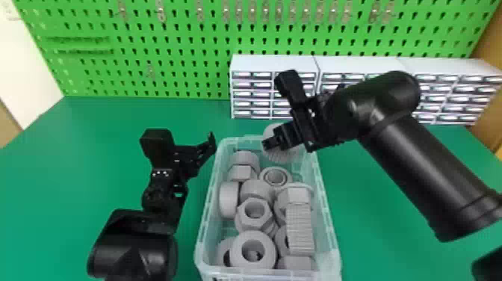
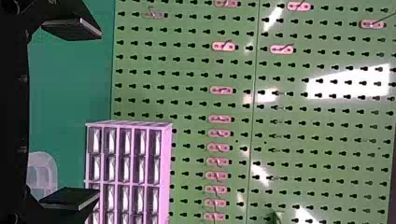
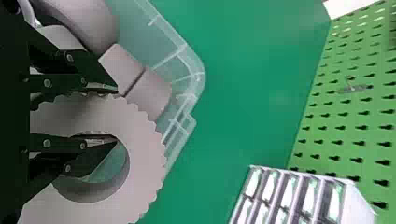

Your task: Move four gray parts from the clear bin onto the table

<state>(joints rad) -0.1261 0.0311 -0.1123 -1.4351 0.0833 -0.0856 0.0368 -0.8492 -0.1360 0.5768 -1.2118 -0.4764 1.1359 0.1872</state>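
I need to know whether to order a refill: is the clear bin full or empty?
Well filled, not empty: in the head view, gray parts crowd the clear bin from end to end.

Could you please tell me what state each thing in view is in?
Left hand, open and empty
Right hand, closed on the gray ring's wall
Gray ring, gripped, one finger in its hole
Clear bin, lidless, holding gray parts
Drawers, shut

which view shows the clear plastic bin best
The head view: it takes in nearly the whole clear plastic bin, gray parts inside, though the right gripper covers some far rim. The right wrist view shows one corner; the left wrist view, a small piece.
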